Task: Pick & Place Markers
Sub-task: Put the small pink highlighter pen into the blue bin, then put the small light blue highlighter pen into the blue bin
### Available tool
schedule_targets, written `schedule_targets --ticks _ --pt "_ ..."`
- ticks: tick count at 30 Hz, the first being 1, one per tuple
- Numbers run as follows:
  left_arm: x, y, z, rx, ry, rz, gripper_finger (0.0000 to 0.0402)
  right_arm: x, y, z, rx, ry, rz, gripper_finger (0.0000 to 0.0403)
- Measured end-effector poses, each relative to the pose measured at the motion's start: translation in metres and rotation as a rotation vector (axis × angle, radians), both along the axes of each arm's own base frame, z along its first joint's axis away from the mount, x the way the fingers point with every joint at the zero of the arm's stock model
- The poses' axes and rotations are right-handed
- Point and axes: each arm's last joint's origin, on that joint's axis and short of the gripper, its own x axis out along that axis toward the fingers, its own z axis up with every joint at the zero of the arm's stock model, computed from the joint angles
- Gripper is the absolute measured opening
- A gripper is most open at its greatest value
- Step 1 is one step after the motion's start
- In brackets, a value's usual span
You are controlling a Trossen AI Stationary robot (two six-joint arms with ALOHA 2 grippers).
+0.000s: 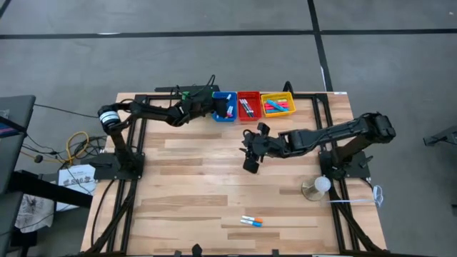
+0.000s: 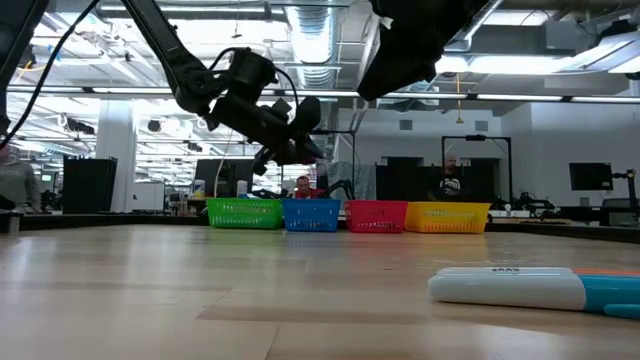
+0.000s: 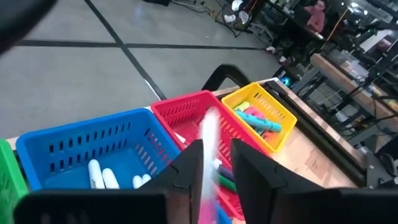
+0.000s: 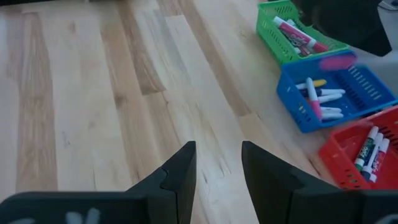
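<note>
- Release over the blue bin (image 1: 223,107): our left end effector (image 3: 211,171) has its fingers parted around a marker (image 3: 209,134).
- Risk, we judge: it bounces into the red bin (image 1: 248,106).
- Right end effector (image 4: 217,165) hovers spread, empty, over the desk (image 1: 193,185); two markers (image 1: 250,220) wait there.

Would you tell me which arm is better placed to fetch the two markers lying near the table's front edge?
Probably the right. Its empty gripper hovers mid-table, nearer the two markers; the left gripper is over the blue bin with a marker between its fingers.
</note>
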Motion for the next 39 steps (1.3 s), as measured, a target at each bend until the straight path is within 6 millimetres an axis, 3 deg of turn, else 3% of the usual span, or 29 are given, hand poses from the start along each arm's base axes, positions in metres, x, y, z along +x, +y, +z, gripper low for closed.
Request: schedule_targets --ticks 9,15,19,23,32,36,39 --pt "0.000 -0.002 0.003 0.023 0.008 -0.082 0.0146 -0.001 0.001 -0.001 0.019 0.012 0.022 0.0118" --pt "-0.007 -0.029 0.035 0.102 0.002 -0.361 0.0152 -0.005 0.010 -0.006 0.172 0.086 0.144 0.0118" --pt "-0.024 -0.072 0.053 0.143 0.063 -0.483 0.0141 -0.011 0.030 -0.009 0.243 0.140 0.232 0.0118" --pt "-0.042 -0.129 0.060 0.173 0.044 -0.594 0.0133 -0.018 0.057 -0.009 0.190 0.134 0.252 0.0118" --pt "-0.078 -0.252 0.042 0.122 0.047 -0.635 0.0131 -0.035 0.108 -0.007 0.192 0.084 0.296 0.0118" --pt "-0.086 -0.290 0.029 0.105 0.048 -0.621 0.0131 -0.039 0.128 -0.013 0.207 0.063 0.257 0.0118" --pt "-0.086 -0.311 0.018 0.094 0.023 -0.617 0.0131 -0.036 0.145 -0.035 0.201 0.100 0.242 0.0118"
